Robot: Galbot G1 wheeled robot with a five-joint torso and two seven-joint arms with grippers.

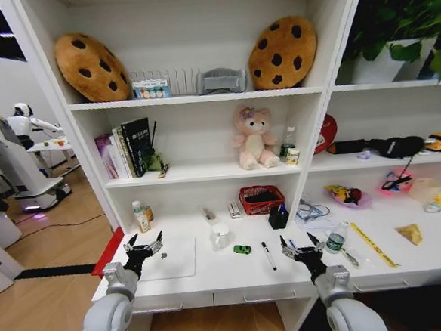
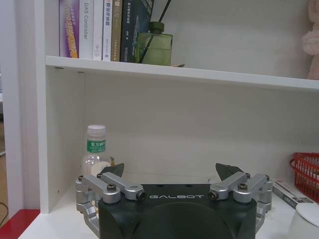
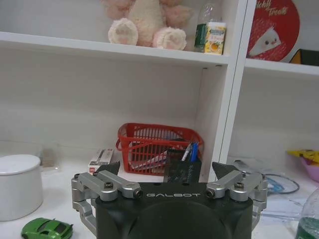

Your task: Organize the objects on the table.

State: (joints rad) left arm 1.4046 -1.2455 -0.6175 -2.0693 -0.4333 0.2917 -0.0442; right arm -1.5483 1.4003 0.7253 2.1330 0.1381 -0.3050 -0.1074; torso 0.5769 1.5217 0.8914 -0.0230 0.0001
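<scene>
Both grippers hover with jaws spread wide and empty over the white desk's front edge.

The left gripper (image 1: 144,246) hangs at the near-left corner of the thin silver laptop (image 1: 170,258). The right gripper (image 1: 302,248) sits between the black pen (image 1: 268,255), whose long axis points toward the shelf, and the green-labelled bottle (image 1: 334,238); it is nearer both. The green toy car (image 1: 242,249) lies midway on the desk (image 1: 236,274), in a wood-floored room.

Your right gripper (image 3: 173,175) hangs with jaws spread wide above the desk (image 3: 75,211). A green toy car (image 3: 47,228) sits near its front edge, a red basket (image 3: 158,147) at the back.
</scene>
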